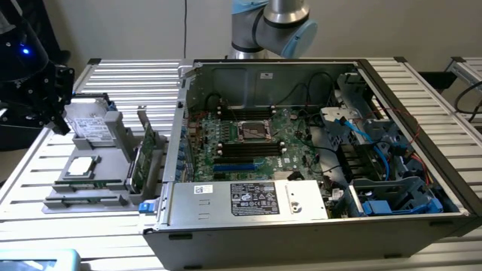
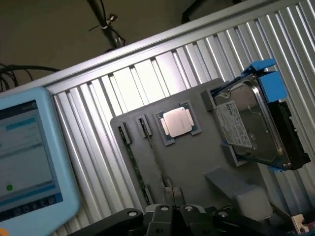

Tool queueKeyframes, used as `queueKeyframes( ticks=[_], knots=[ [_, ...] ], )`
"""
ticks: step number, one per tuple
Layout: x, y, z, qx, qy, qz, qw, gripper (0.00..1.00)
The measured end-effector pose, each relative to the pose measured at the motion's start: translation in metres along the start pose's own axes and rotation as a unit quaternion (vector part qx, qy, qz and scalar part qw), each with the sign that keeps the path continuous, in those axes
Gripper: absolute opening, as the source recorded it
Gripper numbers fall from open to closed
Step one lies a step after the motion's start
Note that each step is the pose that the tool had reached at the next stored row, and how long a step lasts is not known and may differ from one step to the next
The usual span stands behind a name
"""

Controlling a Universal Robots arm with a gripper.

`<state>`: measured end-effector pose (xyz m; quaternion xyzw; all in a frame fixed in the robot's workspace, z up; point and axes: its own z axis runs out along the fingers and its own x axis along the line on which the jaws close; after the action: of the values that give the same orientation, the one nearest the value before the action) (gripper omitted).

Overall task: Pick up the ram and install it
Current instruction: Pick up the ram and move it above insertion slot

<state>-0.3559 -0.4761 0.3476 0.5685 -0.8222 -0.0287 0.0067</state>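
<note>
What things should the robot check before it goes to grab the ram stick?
1. Ram ready to grab: ok, two ram sticks lie in the grey tray.
2. Arm at the ram: not ok, the gripper hangs by the hard drive, apart from them.
3. Nothing held already: ok, the gripper is shut and empty.
4. Lid off the computer case: ok, the motherboard shows.
5. Free black slots for it: ok, the ones beside the processor socket are empty.

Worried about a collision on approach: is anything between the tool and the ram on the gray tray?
Nothing visible does. The ram sits uncovered in the gray tray, near the tool; the processor and hard drive lie off to one side.
</note>
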Motion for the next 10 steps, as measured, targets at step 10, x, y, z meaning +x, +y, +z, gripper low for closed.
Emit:
queueKeyframes(
  ticks=[10],
  knots=[
    [0.0, 0.0, 0.0001, -0.0019, 0.005, -0.091, 0.9959, 0.11]
  ],
)
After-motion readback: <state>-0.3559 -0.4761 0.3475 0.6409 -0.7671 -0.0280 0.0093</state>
